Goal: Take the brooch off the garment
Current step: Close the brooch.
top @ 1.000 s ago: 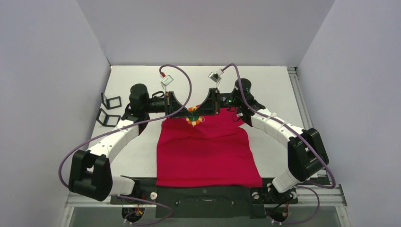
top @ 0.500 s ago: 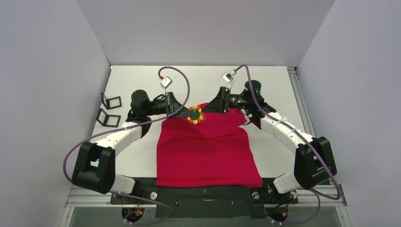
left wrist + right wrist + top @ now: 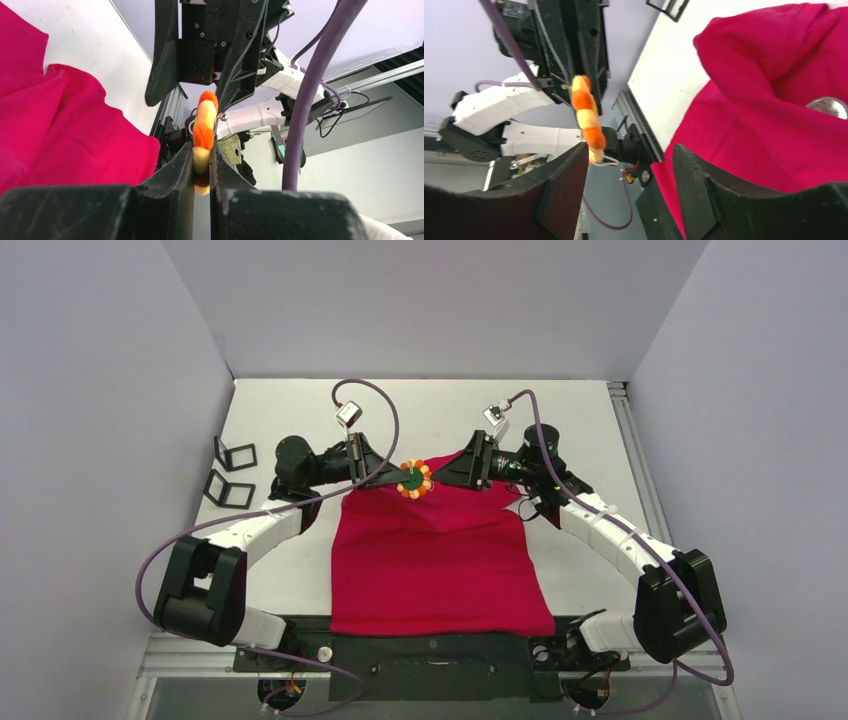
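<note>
**Brooch held off the shirt by the left arm; right arm backs away**

I see the brooch (image 3: 413,479), a green disc ringed with orange and yellow tufts, over the far edge of the garment (image 3: 440,560). It is at the neckline, between the two grippers. The left wrist camera shows it edge-on (image 3: 204,132), pinched at its lower rim between the left gripper (image 3: 201,155) fingers (image 3: 172,172). They are closed tight on it, and no cloth is around it. The red fabric lies apart, low on the left of that view.

A second ago both grippers met over the brooch and half hid it. Now it shows whole from above, at nearly the same spot. The left gripper (image 3: 398,477) has kept its grip.

The right gripper (image 3: 443,476) has let go, and its wrist has pulled back to the right in two steps over the last second. On its own camera the jaws stand wide with nothing between them (image 3: 629,165). The brooch (image 3: 586,117) hangs just past the tip of one finger (image 3: 569,170). A small shiny round piece (image 3: 826,106) sits in a fold of the cloth at the frame's right edge; I cannot tell what it is.

The shirt still lies flat on the white table (image 3: 300,410), its hem at the near edge. Two small black frames (image 3: 232,472) stand close together to the left.
</note>
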You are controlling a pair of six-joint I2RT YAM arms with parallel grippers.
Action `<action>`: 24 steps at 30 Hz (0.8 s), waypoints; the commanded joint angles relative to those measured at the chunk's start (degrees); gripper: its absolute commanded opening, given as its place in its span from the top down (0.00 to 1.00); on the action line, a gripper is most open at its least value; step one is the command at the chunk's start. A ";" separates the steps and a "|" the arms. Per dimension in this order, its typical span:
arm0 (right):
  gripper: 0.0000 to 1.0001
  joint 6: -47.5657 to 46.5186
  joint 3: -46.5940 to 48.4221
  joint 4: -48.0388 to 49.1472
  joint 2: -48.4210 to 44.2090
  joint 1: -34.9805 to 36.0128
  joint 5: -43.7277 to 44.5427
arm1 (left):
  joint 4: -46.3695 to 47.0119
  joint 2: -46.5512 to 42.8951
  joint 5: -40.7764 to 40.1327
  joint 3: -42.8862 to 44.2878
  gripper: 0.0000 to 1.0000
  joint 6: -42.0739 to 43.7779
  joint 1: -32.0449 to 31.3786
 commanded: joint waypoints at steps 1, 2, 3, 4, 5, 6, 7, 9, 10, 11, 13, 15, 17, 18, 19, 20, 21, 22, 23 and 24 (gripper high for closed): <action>0.42 7.66 1.04 12.32 -1.40 1.72 -4.01 | 4.91 -3.15 -0.38 -1.62 1.00 -1.38 -0.33; 0.42 6.87 1.57 11.29 -1.43 2.14 -4.57 | 3.69 -3.58 -0.30 -1.60 1.00 -0.62 -0.54; 0.41 6.58 2.48 11.03 -1.50 3.14 -4.74 | 2.92 -3.84 -0.01 -1.53 1.00 -0.06 -0.74; 0.41 6.14 2.82 10.77 -1.54 3.59 -4.73 | 1.46 -3.99 0.28 -1.03 1.00 1.23 -1.26; 0.41 5.95 3.14 10.73 -1.60 4.51 -4.31 | 1.06 -4.09 0.62 -0.75 1.00 2.05 -1.54; 0.42 5.53 3.15 10.72 -1.70 5.22 -3.99 | 0.88 -4.23 0.91 -0.66 1.00 2.25 -2.03; 0.44 5.38 2.92 10.83 -1.72 5.47 -3.40 | 0.90 -4.21 1.08 -0.64 1.00 2.44 -2.19; 0.47 5.33 2.56 11.46 -1.51 5.77 -3.02 | 1.23 -4.00 1.42 -0.66 1.00 2.14 -2.32; 0.48 5.33 2.51 11.83 -1.31 5.80 -3.00 | 1.96 -3.83 1.68 -0.66 1.00 1.89 -2.38; 0.51 5.33 2.47 11.96 -1.26 5.81 -3.02 | 2.49 -3.75 1.82 -0.66 1.00 1.52 -2.45; 0.53 5.37 2.27 12.49 -1.17 5.88 -2.94 | 3.14 -3.69 2.01 -0.54 1.00 1.54 -2.62; 0.55 5.74 2.05 13.32 -1.07 6.15 -2.77 | 3.30 -3.67 2.05 -0.45 1.00 1.64 -2.73; 0.58 5.84 1.83 13.73 -1.16 6.44 -2.95 | 3.52 -3.62 2.00 -0.40 1.00 1.72 -2.77; 0.59 5.80 1.66 13.89 -1.33 6.49 -3.05 | 3.54 -3.65 1.93 -0.40 1.00 1.73 -2.71; 0.60 5.71 1.53 13.91 -1.40 6.55 -3.12 | 3.55 -3.66 1.86 -0.40 1.00 1.80 -2.70; 0.60 5.69 1.23 13.98 -1.48 6.52 -3.13 | 3.55 -3.64 1.74 -0.40 1.00 1.86 -2.72; 0.61 5.68 1.14 14.06 -1.50 6.56 -3.14 | 3.55 -3.70 1.68 -0.46 1.00 1.90 -2.75; 0.61 5.68 0.90 14.13 -1.53 6.59 -3.19 | 3.55 -3.72 1.57 -0.47 1.00 1.95 -2.78; 0.62 5.63 0.75 14.16 -1.40 6.64 -3.33 | 3.55 -3.73 1.50 -0.48 1.00 1.99 -2.78; 0.62 5.61 0.47 14.23 -1.39 6.68 -3.42 | 3.60 -3.81 1.35 -0.53 1.00 1.95 -2.78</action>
